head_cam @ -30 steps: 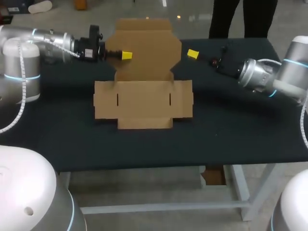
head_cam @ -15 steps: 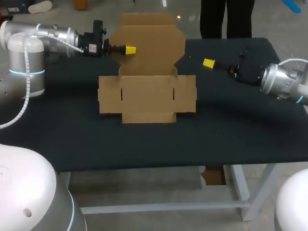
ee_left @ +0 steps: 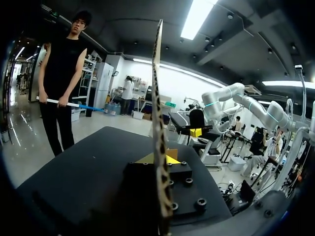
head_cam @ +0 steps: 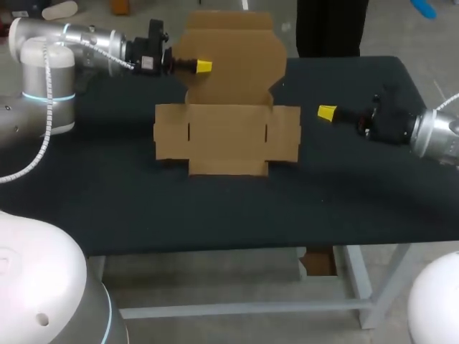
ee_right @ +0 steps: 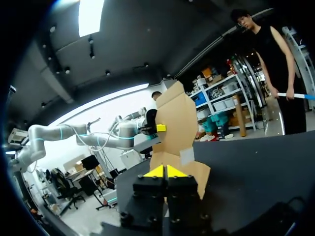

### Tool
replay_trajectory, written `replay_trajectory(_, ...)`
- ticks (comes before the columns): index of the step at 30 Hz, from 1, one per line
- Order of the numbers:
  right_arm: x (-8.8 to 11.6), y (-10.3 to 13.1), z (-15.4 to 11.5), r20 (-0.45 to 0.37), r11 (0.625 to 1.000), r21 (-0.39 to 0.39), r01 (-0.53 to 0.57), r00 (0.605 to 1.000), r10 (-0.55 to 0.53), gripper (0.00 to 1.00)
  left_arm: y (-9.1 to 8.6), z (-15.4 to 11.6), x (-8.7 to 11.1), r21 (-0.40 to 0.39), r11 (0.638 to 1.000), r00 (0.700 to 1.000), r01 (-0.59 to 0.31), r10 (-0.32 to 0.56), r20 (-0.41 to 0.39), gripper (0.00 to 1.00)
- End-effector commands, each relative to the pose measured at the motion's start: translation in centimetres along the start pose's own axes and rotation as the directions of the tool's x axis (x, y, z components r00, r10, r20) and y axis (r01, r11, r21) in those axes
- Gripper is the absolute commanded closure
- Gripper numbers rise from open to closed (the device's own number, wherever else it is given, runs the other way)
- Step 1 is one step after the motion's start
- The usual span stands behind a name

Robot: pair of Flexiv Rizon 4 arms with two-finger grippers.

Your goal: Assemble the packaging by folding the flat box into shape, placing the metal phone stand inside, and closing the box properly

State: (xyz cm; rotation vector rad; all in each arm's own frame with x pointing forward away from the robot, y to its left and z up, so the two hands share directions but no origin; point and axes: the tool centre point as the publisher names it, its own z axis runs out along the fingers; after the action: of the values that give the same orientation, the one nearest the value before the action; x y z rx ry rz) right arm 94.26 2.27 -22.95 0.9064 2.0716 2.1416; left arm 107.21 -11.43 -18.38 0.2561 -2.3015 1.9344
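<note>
The brown cardboard box (head_cam: 226, 140) is held unfolded above the black table, its front flaps flat. Its rear lid panel (head_cam: 233, 50) stands raised. My left gripper (head_cam: 203, 67) comes in from the left and is shut on that panel's left edge. In the left wrist view the cardboard panel (ee_left: 157, 98) runs edge-on between the yellow fingertips (ee_left: 170, 159). My right gripper (head_cam: 328, 112) hovers to the right of the box, shut, with nothing in it. In the right wrist view its tips (ee_right: 166, 171) meet, and the box (ee_right: 177, 123) stands ahead of them. No metal phone stand shows in any view.
The black table (head_cam: 344, 193) stretches in front of and to the right of the box. The table's front edge (head_cam: 237, 247) runs across the lower part of the head view.
The right gripper has shut and drawn back to the right, away from the box. The left gripper has carried the lid panel to the right, and the whole box has shifted with it.
</note>
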Motion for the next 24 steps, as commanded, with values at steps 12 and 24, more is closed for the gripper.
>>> replay_trajectory(12,1.9,-1.0,-2.5,0.22,0.999,-0.004,0.041,0.975,-0.039,1.0,-2.0,0.8,0.7,0.011,0.999,0.999,-0.044,0.045,-0.007,1.0)
replay_trajectory(24,1.9,-1.0,-2.5,0.22,0.999,-0.004,0.041,0.975,-0.039,1.0,-2.1,0.8,0.7,0.01,0.999,0.999,-0.047,0.047,-0.008,1.0)
